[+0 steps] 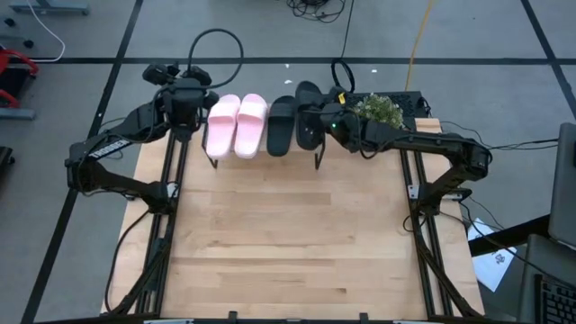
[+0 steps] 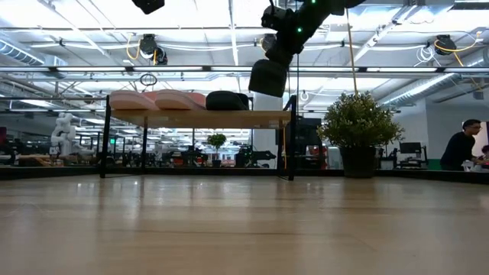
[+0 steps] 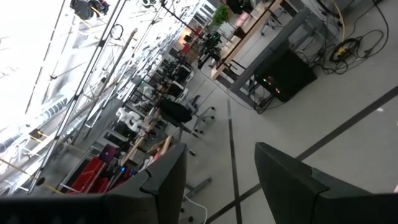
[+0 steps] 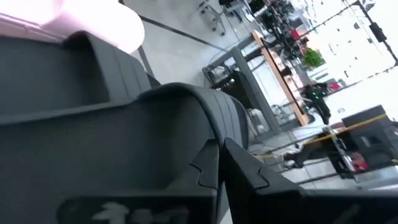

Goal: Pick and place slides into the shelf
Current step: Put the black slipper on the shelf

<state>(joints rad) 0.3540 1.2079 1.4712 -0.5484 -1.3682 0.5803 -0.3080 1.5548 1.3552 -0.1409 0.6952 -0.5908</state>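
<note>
The shelf (image 1: 261, 155) (image 2: 200, 118) stands at the table's far edge. On it lie two pale pink slides (image 1: 236, 126) (image 2: 157, 100) and one black slide (image 1: 281, 124) (image 2: 227, 100), soles down, side by side. My right gripper (image 1: 326, 121) (image 4: 214, 171) is shut on the second black slide (image 1: 309, 110) (image 2: 269, 77) over the shelf's right end. My left gripper (image 1: 178, 76) (image 3: 217, 180) is open and raised beyond the shelf's left end, facing the room and touching nothing. My right gripper holds the second black slide by its right side next to the wide strap (image 4: 186, 124). The fingers (image 4: 249, 174) come slanting down from the table's right. The slide is tilted and hangs below the gripper, seemingly clear of the shelf board (image 2: 260, 118).
A potted plant (image 1: 378, 110) (image 2: 359, 122) stands on the tabletop just right of the shelf, close to my right arm. The wooden tabletop (image 1: 288, 234) stretches in front of the shelf toward the near edge. A person (image 2: 462, 145) sits far off in the room.
</note>
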